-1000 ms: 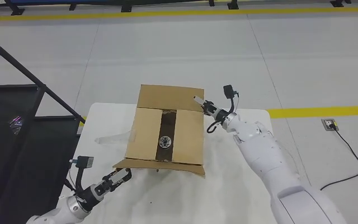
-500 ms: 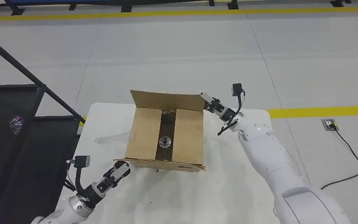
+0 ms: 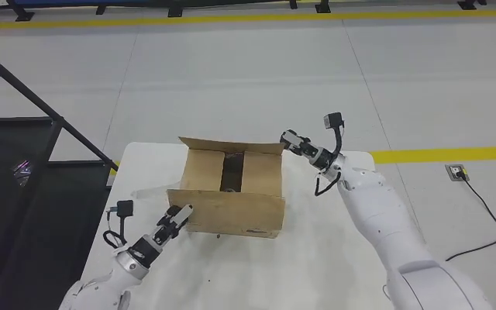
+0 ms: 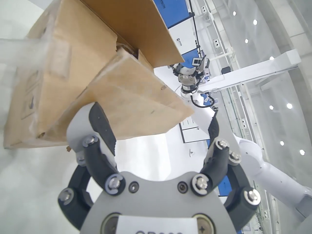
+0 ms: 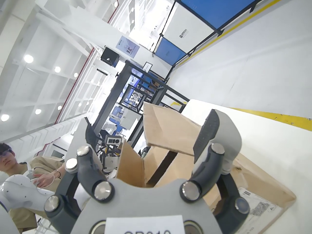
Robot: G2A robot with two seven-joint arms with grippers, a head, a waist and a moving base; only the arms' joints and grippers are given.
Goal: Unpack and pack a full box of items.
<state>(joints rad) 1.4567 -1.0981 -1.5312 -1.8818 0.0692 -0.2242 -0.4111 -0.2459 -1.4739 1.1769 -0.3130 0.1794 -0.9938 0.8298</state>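
Left gripper sits at the left end of the box's near flap, toward the table's near-left corner. Its fingers are spread wide, with the flap's corner between them but not clamped. Box is mid-table, closer to the far edge. Near flap now stands upright; 1 s ago it hung out flat toward the near edge. Far flap is raised too, where it lay back before. Inner flaps are folded in with a dark gap between them. White label on the box's right side, print too small to read. Right gripper is at the far flap's right corner, moved up and out since the earlier frames. It's wide open, with the flap edge between its fingers and nothing gripped.
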